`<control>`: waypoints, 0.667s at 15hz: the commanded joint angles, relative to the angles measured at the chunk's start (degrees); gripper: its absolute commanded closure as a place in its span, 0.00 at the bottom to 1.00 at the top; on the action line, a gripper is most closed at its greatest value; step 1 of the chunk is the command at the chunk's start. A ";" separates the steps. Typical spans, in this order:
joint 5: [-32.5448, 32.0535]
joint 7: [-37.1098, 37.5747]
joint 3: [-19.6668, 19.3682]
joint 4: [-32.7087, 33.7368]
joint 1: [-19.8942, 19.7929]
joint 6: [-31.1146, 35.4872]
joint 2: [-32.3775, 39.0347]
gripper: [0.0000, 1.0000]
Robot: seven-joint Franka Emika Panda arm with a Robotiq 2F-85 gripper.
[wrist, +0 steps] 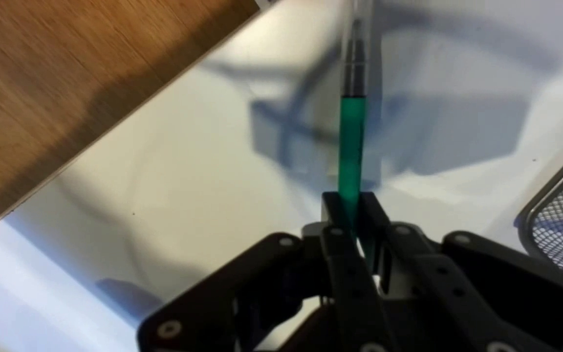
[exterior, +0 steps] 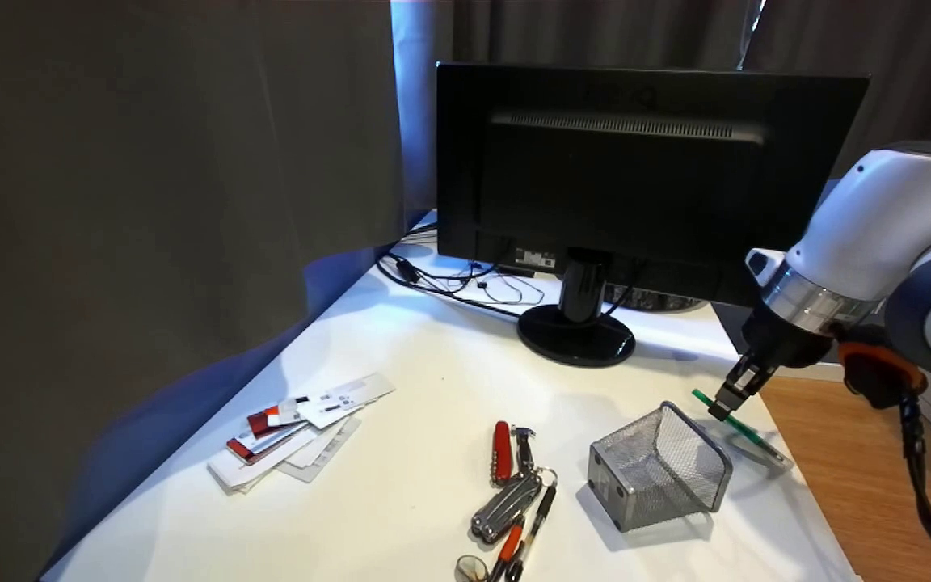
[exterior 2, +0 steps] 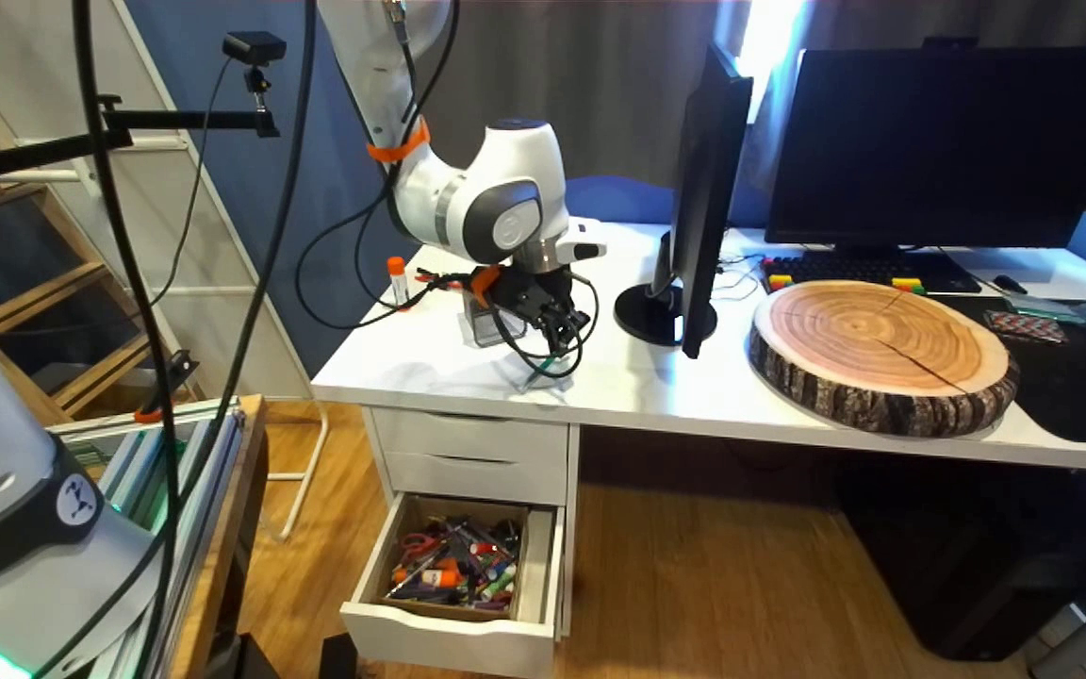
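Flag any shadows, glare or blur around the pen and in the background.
Wrist view: shadows cross the white desktop beneath the green pen, whose clear end looks soft; the gripper reads nearly black. In an exterior view, bright glare shows between the curtains.

The pen point(wrist: 352, 142) is showing a green barrel, a thin black ring and a dark tip section, with a clear cap covering the tip. The fingers point(wrist: 330, 205) are gripping it on the green part; capped end is sticking out past them. In an exterior view it's slanting, green end pointing upper left, cap lower right. It's being held near the edge of the surface point(exterior: 417, 453), just beside the mouth of the cup point(exterior: 651, 477).
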 commanded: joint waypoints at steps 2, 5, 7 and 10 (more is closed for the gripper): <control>-3.84 3.42 -0.72 2.52 1.26 -3.88 0.29 0.56; -5.34 5.28 -1.36 -1.03 2.59 -3.51 -2.99 0.35; -4.12 1.96 4.44 -4.00 -2.09 -4.03 -5.54 0.21; -2.36 -0.06 11.39 -8.12 -7.83 -5.52 -8.62 0.01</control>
